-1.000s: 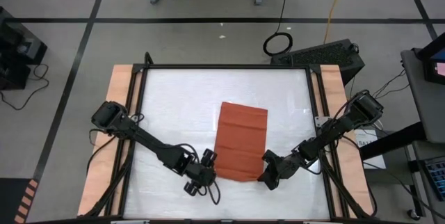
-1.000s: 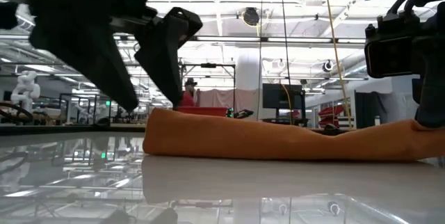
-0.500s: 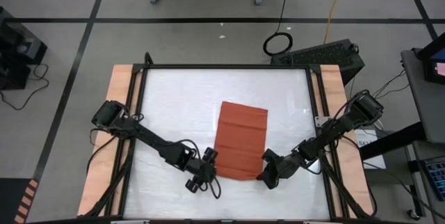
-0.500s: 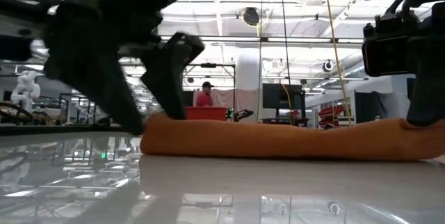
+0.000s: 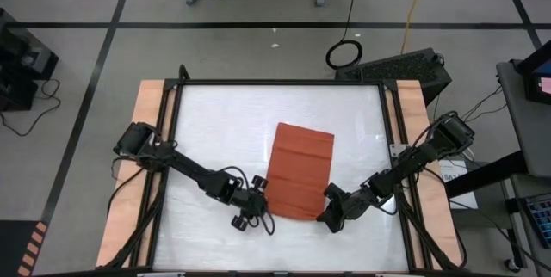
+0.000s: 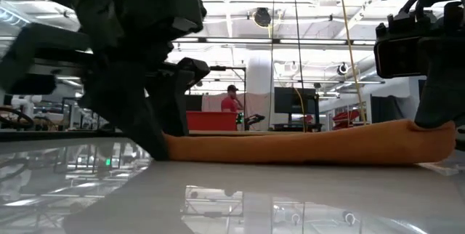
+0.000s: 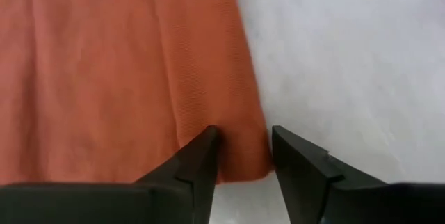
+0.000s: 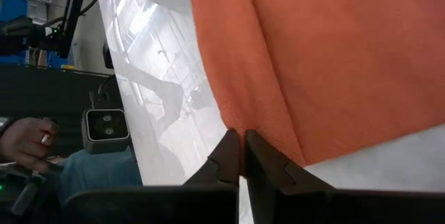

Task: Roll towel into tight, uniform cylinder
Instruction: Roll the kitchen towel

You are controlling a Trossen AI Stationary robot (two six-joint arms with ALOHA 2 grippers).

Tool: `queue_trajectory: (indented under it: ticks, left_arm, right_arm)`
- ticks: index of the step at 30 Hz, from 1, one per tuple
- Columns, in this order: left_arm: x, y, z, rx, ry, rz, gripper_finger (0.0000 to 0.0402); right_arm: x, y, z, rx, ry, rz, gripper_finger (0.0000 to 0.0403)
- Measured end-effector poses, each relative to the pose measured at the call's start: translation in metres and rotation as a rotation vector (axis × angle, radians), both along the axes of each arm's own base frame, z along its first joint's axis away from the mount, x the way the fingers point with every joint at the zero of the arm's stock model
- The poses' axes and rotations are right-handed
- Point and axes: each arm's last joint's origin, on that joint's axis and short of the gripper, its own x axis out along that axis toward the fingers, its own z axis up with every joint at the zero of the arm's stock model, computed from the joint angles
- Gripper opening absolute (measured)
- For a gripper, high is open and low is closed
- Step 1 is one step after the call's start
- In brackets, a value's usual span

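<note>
The rust-orange towel (image 5: pixel 300 172) lies flat on the white tabletop, its long sides running near to far. My left gripper (image 5: pixel 261 201) is open at the towel's near left corner; in the left wrist view (image 7: pixel 242 144) one finger stands over the cloth and the other over the bare table beside the near edge. My right gripper (image 5: pixel 325 212) is shut on the towel's near right corner. In the low view the towel's near edge (image 6: pixel 305 148) shows as a low band between both grippers. My left gripper's fingers straddle the towel's near edge (image 7: pixel 245 156) at the left corner, pointing down; I cannot tell whether they touch the cloth. My right gripper pinches the towel's near edge (image 8: pixel 236 123) at the right corner between its two fingers. The fingers slant down from the table's far right. A crease runs from the pinch across the cloth, and that corner (image 6: pixel 436 128) sits slightly raised.
Wooden rails (image 5: pixel 146 139) line the table's left and right sides. White tabletop (image 5: pixel 232 113) lies free on the far side and left of the towel. A person (image 6: pixel 231 103) stands in the room behind; a person's hand (image 8: pixel 24 140) shows beyond the table.
My left gripper has moved toward the towel's near left corner and now straddles it. The towel's near edge, humped up at its left end before, now lies lower and more level. The towel has shifted slightly toward the far right.
</note>
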Motion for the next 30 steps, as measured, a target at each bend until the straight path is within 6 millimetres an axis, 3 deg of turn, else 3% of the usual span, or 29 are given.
queue_trajectory:
  ticks: [4, 11, 21, 30]
  left_arm:
    - [0.005, 0.009, -0.004, -0.052, 0.023, 0.049, 0.0115]
    - [0.013, 0.021, -0.005, -0.234, 0.062, 0.114, 0.0015]
    - [0.019, 0.03, 0.0, -0.572, 0.22, 0.21, 0.0016]
    - [0.028, 0.057, 0.001, -0.766, 0.302, 0.4, 0.0016]
  right_arm:
    - [0.0, 0.0, 0.0, 0.002, 0.0, 0.002, 0.0]
    - [-0.001, 0.003, 0.001, 0.025, -0.003, 0.004, 0.0]
    - [-0.011, 0.015, 0.0, 0.059, 0.026, -0.01, 0.0]
    - [-0.022, 0.008, -0.012, 0.084, 0.078, -0.057, 0.0]
